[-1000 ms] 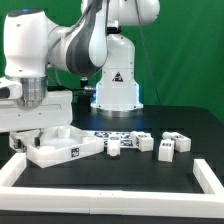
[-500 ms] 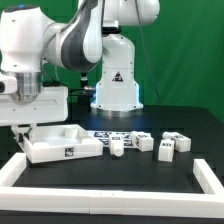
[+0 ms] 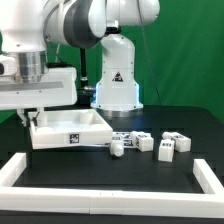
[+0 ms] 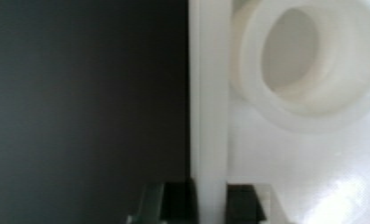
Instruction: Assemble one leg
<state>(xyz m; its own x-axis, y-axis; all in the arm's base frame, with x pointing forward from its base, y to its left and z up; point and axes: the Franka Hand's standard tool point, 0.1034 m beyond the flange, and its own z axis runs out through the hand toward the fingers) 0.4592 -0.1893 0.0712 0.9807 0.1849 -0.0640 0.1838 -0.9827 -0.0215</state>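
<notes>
As the gripper [image 4: 203, 202] is clamped on one edge, the tabletop [image 3: 72, 131] hangs lifted, socket [image 4: 317, 55] exposed, likely for fitting; legs [image 3: 141, 143] lie loose beside.

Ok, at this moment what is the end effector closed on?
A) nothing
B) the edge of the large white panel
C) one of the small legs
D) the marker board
B: in the wrist view the end effector has a finger on each side of the edge of the large white panel, while the small legs lie apart on the table.
</notes>
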